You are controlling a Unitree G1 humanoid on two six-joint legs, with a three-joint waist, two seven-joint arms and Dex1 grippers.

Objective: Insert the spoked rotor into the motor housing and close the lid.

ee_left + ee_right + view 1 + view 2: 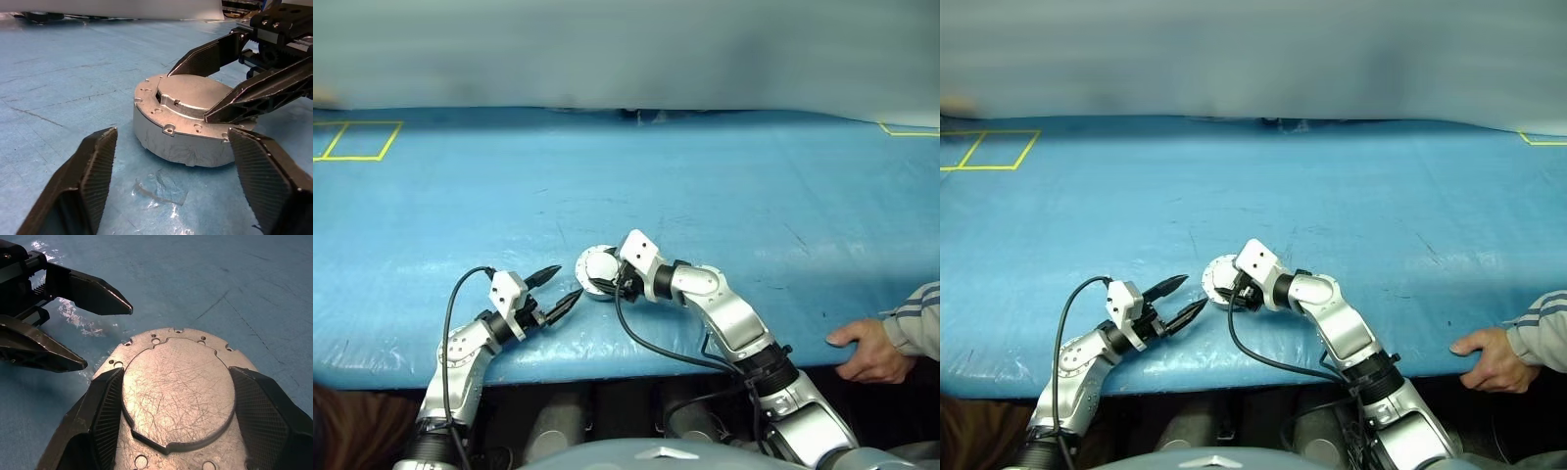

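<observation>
**Lid down on housing, right pincer gripping it, left pincer spread nearby**

Left eye view: blue-covered desk (705,196). The motor housing (596,270) sits near the front edge, with the lid (600,264) shut flat on top, plain grey face up. Right pincer (607,284) reaches onto it from the right. Left pincer (560,290) is just left of the housing, fingers spread, holding nothing. A person's hand (865,350) rests on the desk edge at far right.

Left wrist view: housing (181,142) flat on the desk, lid (193,98) closed. The right pincer's two fingers (254,98) lie over the lid's far side, apart from each other; contact is likely but hard to confirm in this view.

Right wrist view: own fingers (105,416) pressed against either side of the lid's raised round centre (178,394), gripping it. Left pincer tips sit beside the housing rim, apart.
</observation>
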